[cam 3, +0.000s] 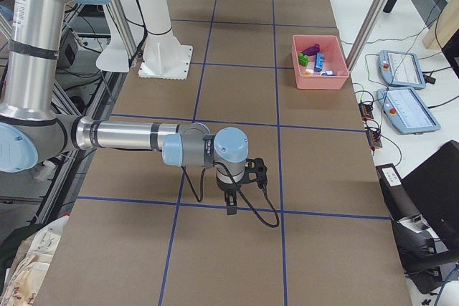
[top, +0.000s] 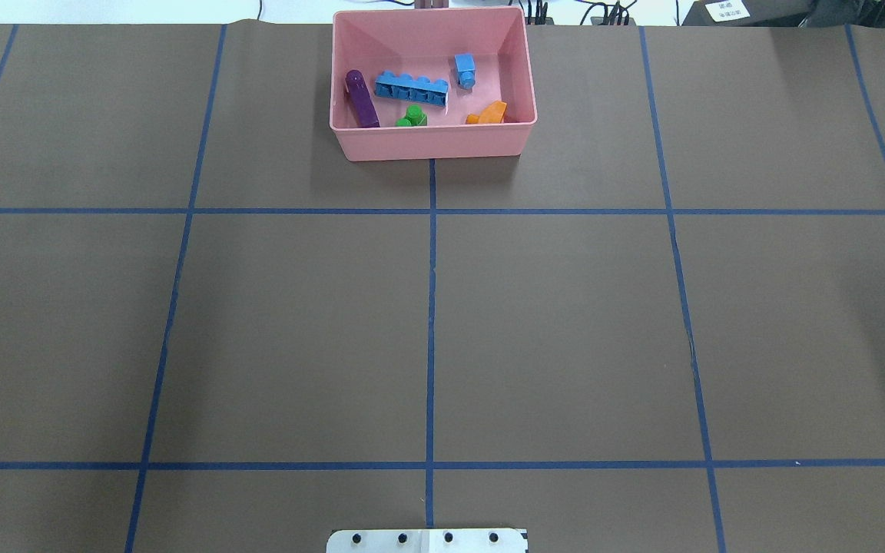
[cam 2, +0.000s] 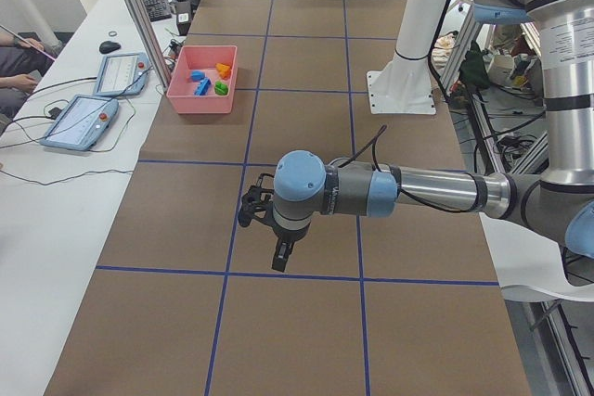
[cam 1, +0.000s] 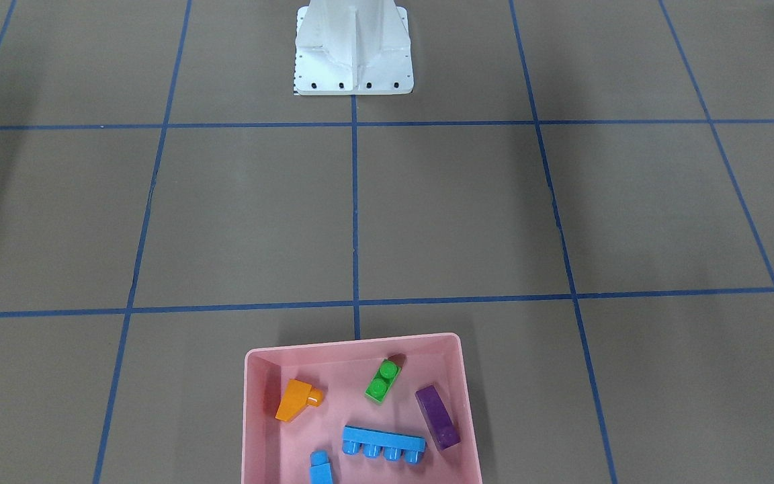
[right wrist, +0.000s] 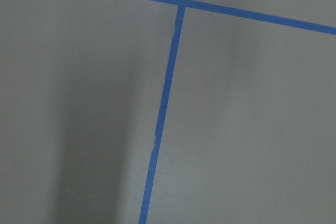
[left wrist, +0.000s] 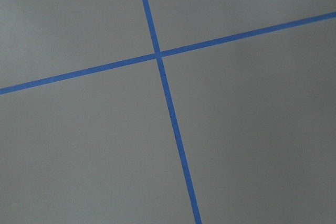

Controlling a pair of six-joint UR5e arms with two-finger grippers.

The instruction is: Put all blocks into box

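All five blocks sit inside the pink box [top: 431,143]. The orange sloped one [cam 1: 296,399] is by one side wall, the green two-stud [cam 1: 383,380] is near the middle, and the purple oblong [cam 1: 437,417] lies along the opposite wall. The long blue four-stud [cam 1: 383,442] lies between them with the tiny blue one [cam 1: 320,467] just beside it.

The box is at the table's [top: 565,322] far edge, straight across from the white robot base [cam 1: 353,50], sitting over the centre blue tape line [top: 431,307].

Both arms hang well away from it, out near the table's ends. The left gripper [cam 2: 280,259] and right gripper [cam 3: 231,207] point down above the bare mat. They only show up in the side views, so I honestly can't tell how wide the fingers are, but neither is holding anything.
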